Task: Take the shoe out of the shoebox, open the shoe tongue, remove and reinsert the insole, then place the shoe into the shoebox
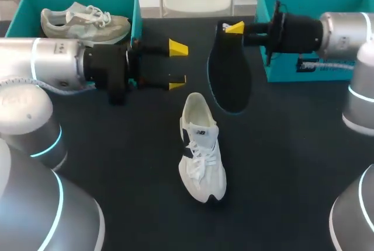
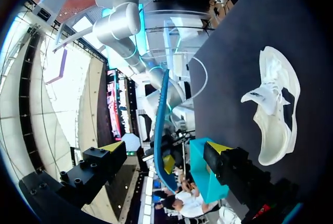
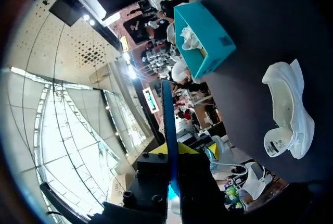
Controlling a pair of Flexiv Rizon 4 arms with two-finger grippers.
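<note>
Right fingers (image 1: pixel 235 27) pinch the insole (image 1: pixel 229 76); left fingers (image 1: pixel 178 47), spread, hover near the shoe (image 1: pixel 201 146).

Little lettering can be read with certainty. White lace-up shoe (image 1: pixel 201 152), head view: a small dark logo mark (image 1: pixel 200 132) on the tongue above the laces, reading "NB". Right wrist view: a printed patch (image 3: pixel 273 144) on the opened tongue of the same shoe, print illegible. Teal cardboard shoebox (image 1: pixel 315 6) at the table's right: a dark label strip (image 1: pixel 320 66) with pale print on its front wall, not legible.
</note>
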